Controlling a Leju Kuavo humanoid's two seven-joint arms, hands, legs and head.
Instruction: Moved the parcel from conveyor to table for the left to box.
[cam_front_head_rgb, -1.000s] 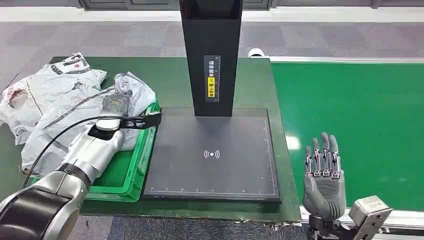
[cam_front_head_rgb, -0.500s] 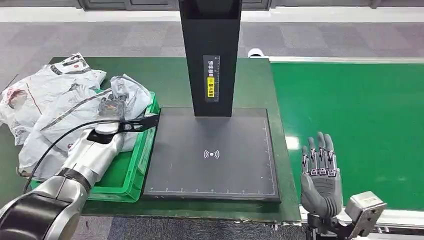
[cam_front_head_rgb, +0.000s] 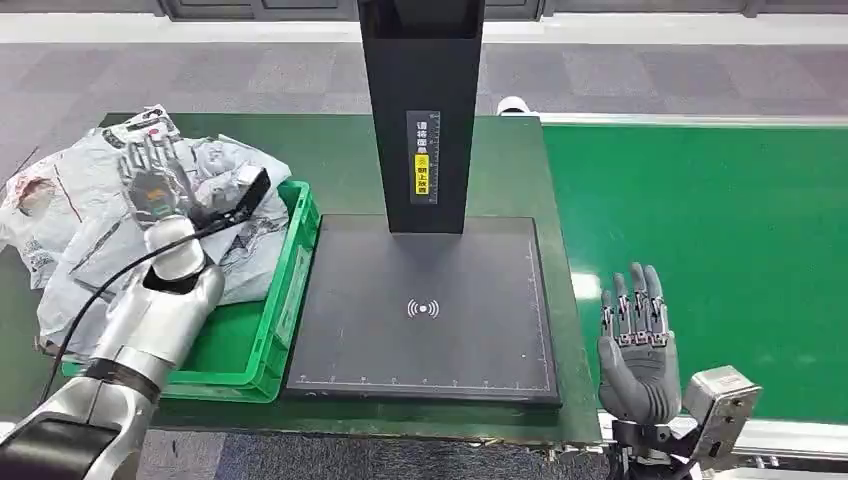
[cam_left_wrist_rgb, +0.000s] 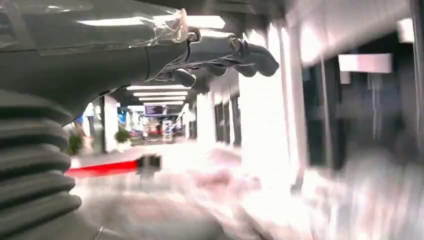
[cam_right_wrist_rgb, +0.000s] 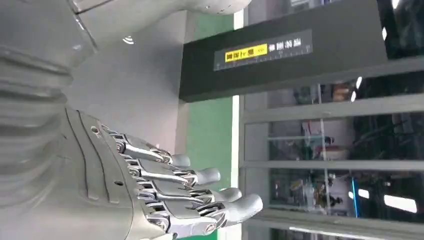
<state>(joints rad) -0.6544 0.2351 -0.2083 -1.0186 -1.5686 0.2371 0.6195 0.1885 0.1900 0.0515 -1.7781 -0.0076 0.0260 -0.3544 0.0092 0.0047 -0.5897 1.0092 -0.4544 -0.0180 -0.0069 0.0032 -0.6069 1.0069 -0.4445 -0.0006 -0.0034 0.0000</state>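
Left hand (cam_front_head_rgb: 152, 183) raised over parcels (cam_front_head_rgb: 90, 215) by green bin (cam_front_head_rgb: 285, 300), fingers spread, empty; right hand (cam_front_head_rgb: 638, 350) likewise at conveyor (cam_front_head_rgb: 720, 230) edge

Left arm raised and reaching forward, left hand (cam_front_head_rgb: 152, 180) up, fingers spread, nothing in it. Right arm low, right hand (cam_front_head_rgb: 639, 350) upright, fingers straight and close together, empty, thumb at the side.

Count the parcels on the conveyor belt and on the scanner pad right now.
0. The conveyor belt and the scanner pad both look bare. Grey parcel bags are heaped in and beside the green bin, under the raised left hand; their number is unclear.
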